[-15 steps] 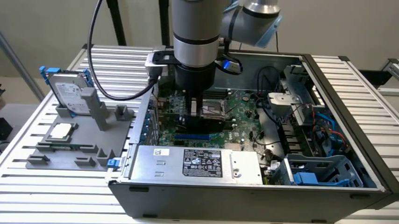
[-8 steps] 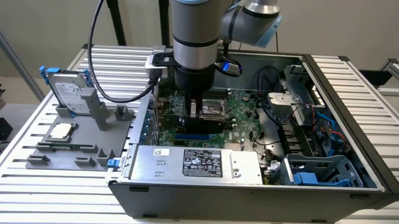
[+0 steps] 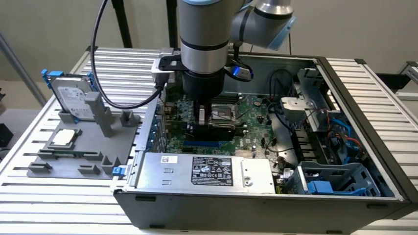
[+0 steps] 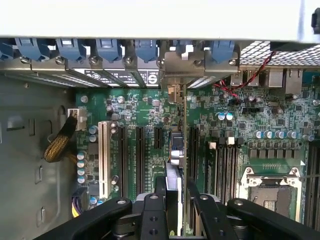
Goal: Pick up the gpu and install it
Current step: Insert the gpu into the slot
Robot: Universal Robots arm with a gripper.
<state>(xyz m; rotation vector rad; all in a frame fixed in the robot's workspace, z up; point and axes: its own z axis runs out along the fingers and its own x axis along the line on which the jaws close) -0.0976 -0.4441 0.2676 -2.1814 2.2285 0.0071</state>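
Note:
The gpu (image 4: 176, 150) stands on edge above the green motherboard (image 4: 145, 110), between the black expansion slots. Its silver bracket (image 4: 175, 65) lies against the rear slot openings of the case. My gripper (image 4: 175, 200) is shut on the card's near end, one black finger on each side. In the exterior view the gripper (image 3: 203, 117) reaches straight down into the open computer case (image 3: 365, 122), and the card (image 3: 220, 128) shows as a dark block just under it, low over the board. Whether the card's edge sits fully in a slot is hidden.
A white slot (image 4: 103, 165) and the CPU socket (image 4: 270, 190) flank the card. The power supply (image 3: 209, 171), cables (image 3: 294, 112) and blue drive cage (image 3: 333, 181) crowd the case. On the exterior view's left, a grey fixture (image 3: 39, 166) holds a hard drive (image 3: 72, 98) and a square chip (image 3: 65, 138).

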